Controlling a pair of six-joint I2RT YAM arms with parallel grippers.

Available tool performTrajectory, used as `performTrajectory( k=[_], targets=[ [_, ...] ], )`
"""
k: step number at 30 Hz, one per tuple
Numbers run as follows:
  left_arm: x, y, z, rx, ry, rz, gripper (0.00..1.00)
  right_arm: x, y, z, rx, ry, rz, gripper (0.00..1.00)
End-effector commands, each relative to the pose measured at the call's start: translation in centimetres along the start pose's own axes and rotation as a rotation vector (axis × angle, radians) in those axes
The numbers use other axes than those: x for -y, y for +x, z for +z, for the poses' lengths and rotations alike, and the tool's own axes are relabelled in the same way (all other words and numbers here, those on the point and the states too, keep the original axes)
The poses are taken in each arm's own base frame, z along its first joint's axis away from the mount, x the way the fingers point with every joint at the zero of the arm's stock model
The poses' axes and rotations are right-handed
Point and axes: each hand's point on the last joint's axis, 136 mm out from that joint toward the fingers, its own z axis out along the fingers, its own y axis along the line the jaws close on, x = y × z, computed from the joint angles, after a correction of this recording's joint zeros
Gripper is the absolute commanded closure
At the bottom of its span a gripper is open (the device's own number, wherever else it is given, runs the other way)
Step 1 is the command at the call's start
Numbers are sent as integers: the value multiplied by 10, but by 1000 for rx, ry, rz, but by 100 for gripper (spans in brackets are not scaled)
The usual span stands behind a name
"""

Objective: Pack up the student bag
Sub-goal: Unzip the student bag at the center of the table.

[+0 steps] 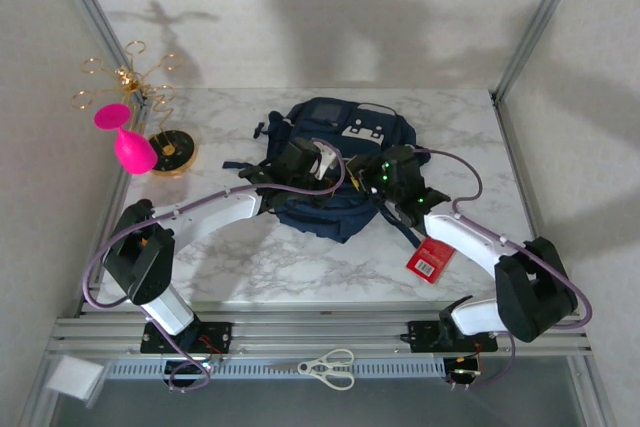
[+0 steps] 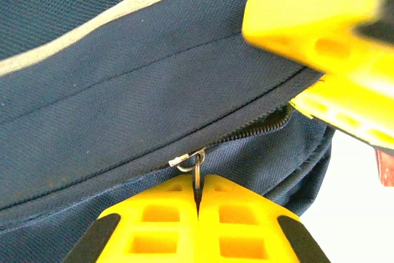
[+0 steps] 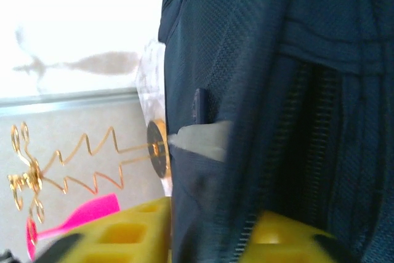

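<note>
White scissors (image 1: pixel 328 368) are lying on the metal rail at the near edge, between the two arm bases. Behind the rail the marble desk (image 1: pixel 250 267) is beginning, and on its right part a red packet (image 1: pixel 431 258) is lying flat, close beside the right arm.

Both arms are reaching forward and inward to the student bag (image 1: pixel 330 122). The bag is lying in the middle of the desk, more toward the far side, with its front pocket and white patches facing up.

The left hand (image 2: pixel 198 204) is meeting the bag from the left. Its yellow fingers are pressing together and clamping the metal zipper pull (image 2: pixel 196 167) between their tips. From the pull, the zipper teeth (image 2: pixel 258 129) are running to the right under a fold of navy fabric, and a pale stripe (image 2: pixel 123 10) is crossing the fabric above.

The right hand (image 3: pixel 209 232) is meeting the bag from the right, very near the left one. Its fingers are standing somewhat apart with dark bag fabric between them. I cannot tell whether they are pinching this fabric or only standing around it.

Farther away, at the far left corner of the desk, a gold wire stand (image 1: pixel 130 82) is standing on a round base. A pink drop-shaped thing (image 1: pixel 130 147) is hanging on it or leaning against it; I cannot tell which.
</note>
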Motion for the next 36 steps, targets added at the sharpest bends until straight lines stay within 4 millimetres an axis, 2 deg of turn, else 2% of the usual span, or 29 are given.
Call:
performTrajectory(
  k=[1,3,7,10,13,16,20,23,25,26,28,31,34,36],
  targets=[
    [5,-6,-1,35,24,-13,100,-21,-9,2,90,-75,21,89],
    [-4,-2,-4,28,-10,-25,100,-17,-10,1,92,-34,-15,99],
    [-12,12,-15,7,-53,-35,100,-14,-19,-12,52,-29,-93,100],
    [2,18,-24,23,1,-19,100,-23,-40,-32,40,-87,-145,100],
    [7,13,-27,43,17,-39,100,-19,-62,-45,-39,-64,-207,100],
    [-6,16,-21,0,-55,-41,100,-7,-84,-59,-92,-76,-207,100],
    [-25,24,-14,-51,-134,-45,100,-10,-113,-72,-127,-120,-230,100],
    [-39,25,-20,-23,-139,-83,100,-5,-133,-73,-127,-121,-226,100],
    [-38,19,-21,3,-101,-103,100,-1,-137,-67,-113,-96,-225,100],
    [-31,15,-20,11,-60,-97,100,1,-136,-64,-106,-88,-220,98],
    [-15,8,-16,35,18,-80,100,2,-129,-57,-108,-87,-197,79],
    [1,0,-6,46,70,-65,100,-2,-113,-47,-99,-78,-182,59],
    [10,0,0,33,90,-51,100,-6,-93,-40,-46,-37,-162,46],
    [12,-1,1,43,101,-51,100,4,-81,-36,-4,5,-96,43]
  ],
)
